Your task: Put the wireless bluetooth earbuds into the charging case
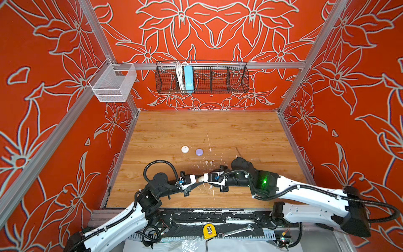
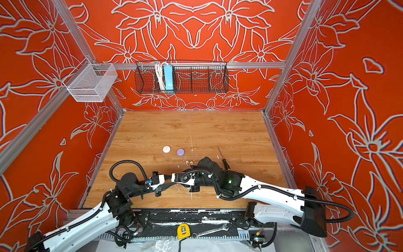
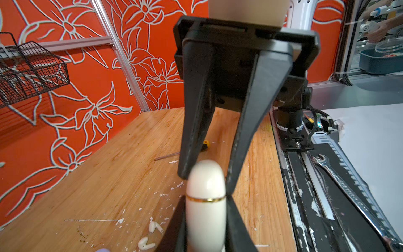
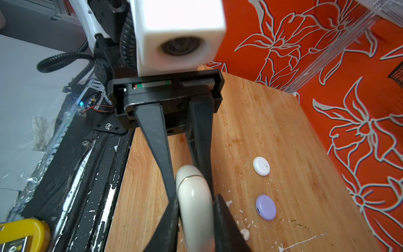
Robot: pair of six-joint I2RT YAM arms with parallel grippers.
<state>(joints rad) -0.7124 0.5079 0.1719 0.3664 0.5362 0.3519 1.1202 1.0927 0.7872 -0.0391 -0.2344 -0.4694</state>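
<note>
Nearest me, on the black front rail, lie a yellow tape measure (image 1: 209,231) and a wrench (image 1: 236,230). Just past them, over the near part of the wooden surface (image 1: 250,135), my two arms meet tip to tip.

The left tool (image 3: 206,197) is clamped on a cream charging case (image 3: 206,220) that has a thin gold band, with a finger pressed to each side. The right tool (image 4: 196,198) faces it from the opposite direction. Its fingers (image 3: 246,131) pinch the other end of the same case, so both tools grip it at once. I see the case held above the wood, and its gold seam looks closed.

A little beyond the tools, two white earbuds (image 3: 155,227) lie loose on the surface. They are close together among white flecks.

Farther on, a white round case (image 1: 185,149) and a lavender round case (image 1: 199,152) sit side by side, not touching, both lids down. Off to the right of them a screwdriver (image 2: 223,160) lies flat, with its handle end near my right arm.

On the back wall hangs a black wire basket (image 1: 218,77) holding a blue power strip (image 1: 188,78) and a coil of white cable (image 1: 179,76). A white mesh basket (image 1: 113,84) hangs from the rail at the far left corner.
</note>
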